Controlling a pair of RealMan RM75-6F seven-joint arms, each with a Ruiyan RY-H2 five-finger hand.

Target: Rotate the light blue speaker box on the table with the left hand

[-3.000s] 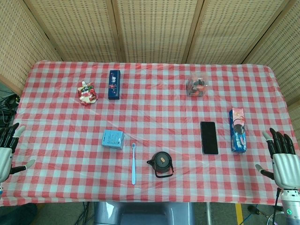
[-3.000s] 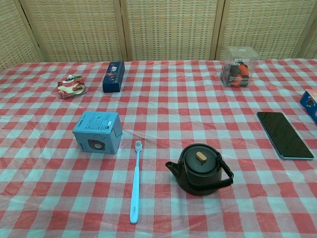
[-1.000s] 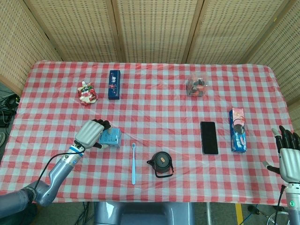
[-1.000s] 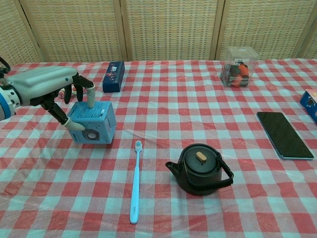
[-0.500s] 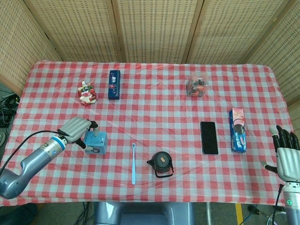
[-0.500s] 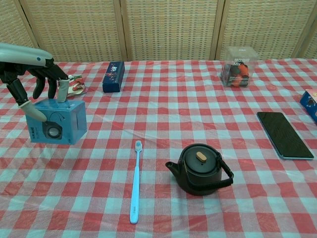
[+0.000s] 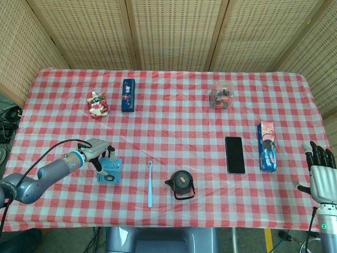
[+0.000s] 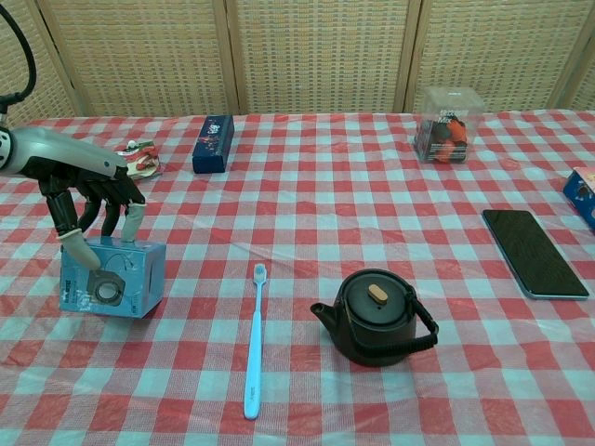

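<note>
The light blue speaker box point(image 8: 113, 284) point(image 7: 109, 172) stands on the checked tablecloth at the near left, its round speaker picture facing the front. My left hand point(image 8: 89, 199) point(image 7: 97, 149) reaches down on it from above. The thumb lies on the front left corner and the fingertips point(image 8: 133, 219) on the back top edge, so the hand grips the box. My right hand point(image 7: 320, 177) shows only in the head view, at the table's near right corner, with its fingers spread and nothing in it.
A light blue toothbrush point(image 8: 253, 340) lies right of the box, then a black teapot point(image 8: 376, 316). A phone point(image 8: 533, 251) and a blue cookie box point(image 7: 267, 145) are at the right. A dark blue box point(image 8: 213, 143), a snack packet point(image 8: 138, 158) and a clear container point(image 8: 446, 125) stand at the back.
My left hand came in, took the box and carried it left and nearer while turning it. Since half a second ago the box has come down closer to the front edge. The right hand barely moved.
</note>
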